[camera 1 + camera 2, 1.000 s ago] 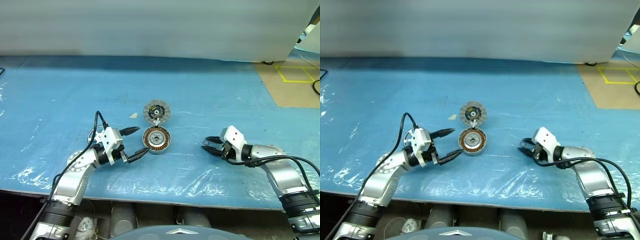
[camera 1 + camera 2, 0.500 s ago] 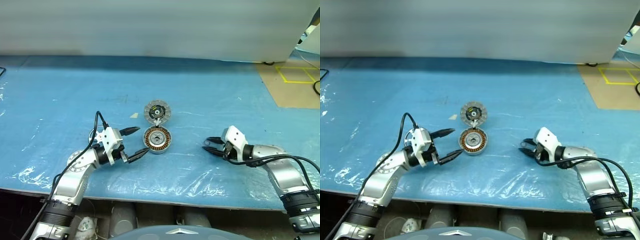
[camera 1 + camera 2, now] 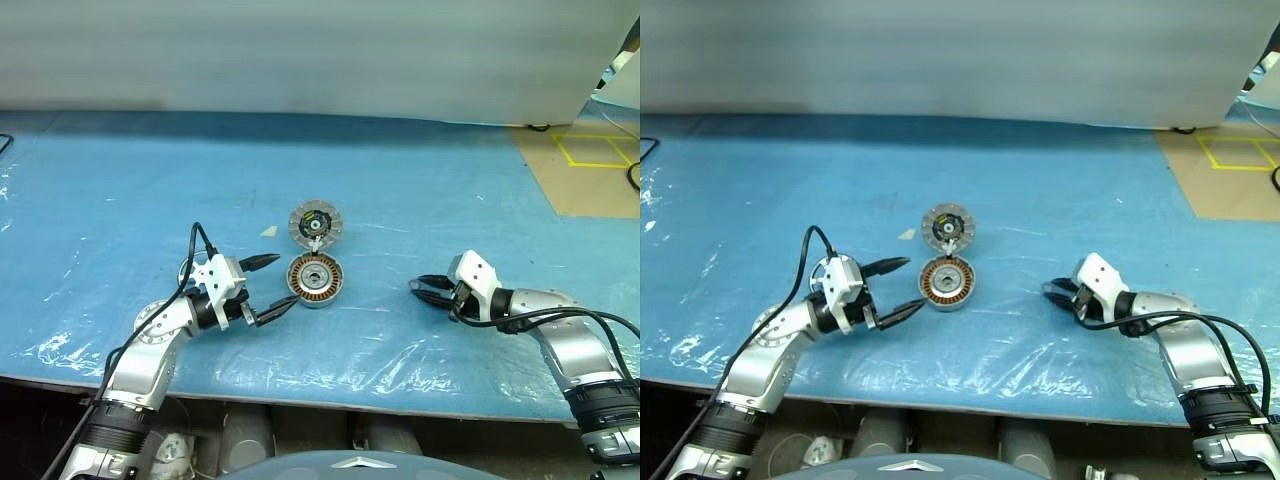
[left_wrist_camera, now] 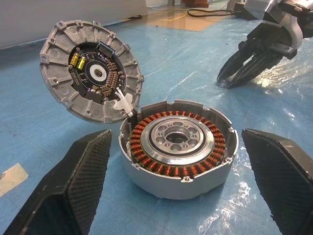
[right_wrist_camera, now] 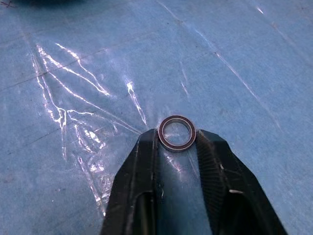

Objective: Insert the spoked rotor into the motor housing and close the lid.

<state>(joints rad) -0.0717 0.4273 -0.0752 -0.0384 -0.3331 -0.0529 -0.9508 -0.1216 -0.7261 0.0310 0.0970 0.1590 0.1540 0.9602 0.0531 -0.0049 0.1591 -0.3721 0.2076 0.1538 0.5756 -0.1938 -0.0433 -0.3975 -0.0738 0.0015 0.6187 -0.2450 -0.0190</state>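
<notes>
Right wrist view has the right hand (image 5: 177, 142) pinching a small ring (image 5: 176, 132); motor housing (image 3: 315, 280) sits on the worktop (image 3: 450, 200) beside the wide-open left hand (image 3: 270, 287), lid (image 3: 314, 222) hinged up behind.

L arm bent at elbow, forearm reaching fwd and inward; left gripper (image 3: 269, 287) roughly level, fingers spread wide, nothing between them. R arm comes in from the right, wrist angled inward and tipped down; right gripper (image 5: 177, 133) low over the surface, fingertips (image 5: 149, 143) drawn close, pinching a small metal ring (image 5: 176, 132).
</notes>
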